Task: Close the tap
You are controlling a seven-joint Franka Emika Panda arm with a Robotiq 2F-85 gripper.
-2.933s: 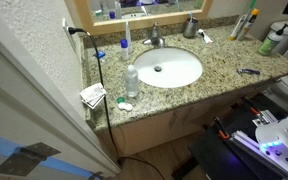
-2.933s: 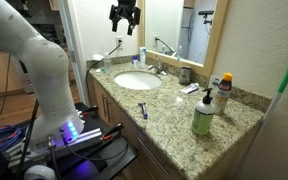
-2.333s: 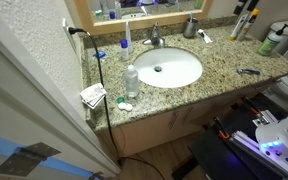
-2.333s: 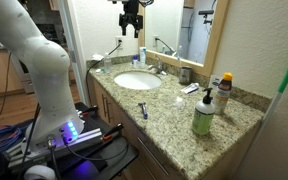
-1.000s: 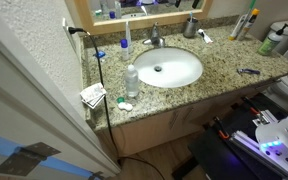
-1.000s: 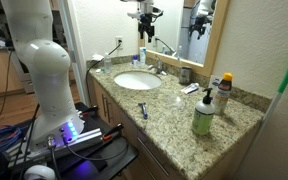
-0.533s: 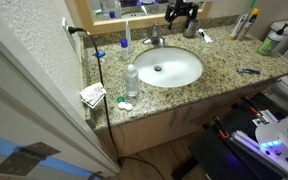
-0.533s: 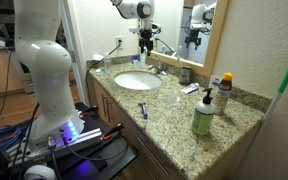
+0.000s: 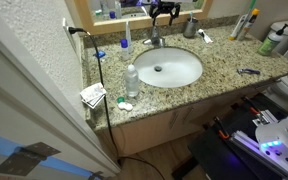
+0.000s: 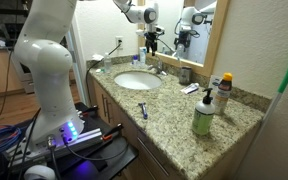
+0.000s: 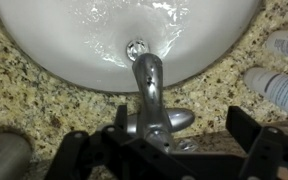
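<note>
Wrist view: gripper (image 11: 167,152) spread wide, black fingers (image 11: 76,152) at 7 and 5 o'clock, the tap (image 11: 148,88) lever between them, no contact visible. Tap spout points to 12 o'clock over the white basin (image 11: 74,45). Grey metal cup (image 11: 2,158) at 8 o'clock; white bottle (image 11: 276,88) at 3 o'clock. Speckled granite countertop (image 11: 24,95) surrounds.

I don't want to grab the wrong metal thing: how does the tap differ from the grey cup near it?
The tap is shiny silver with a spout reaching over the basin; the grey cup is a duller, plain upright cylinder. The tap lies right below the open hand; the grey cup stands off to one side. Both are metal, at the counter's back.
</note>
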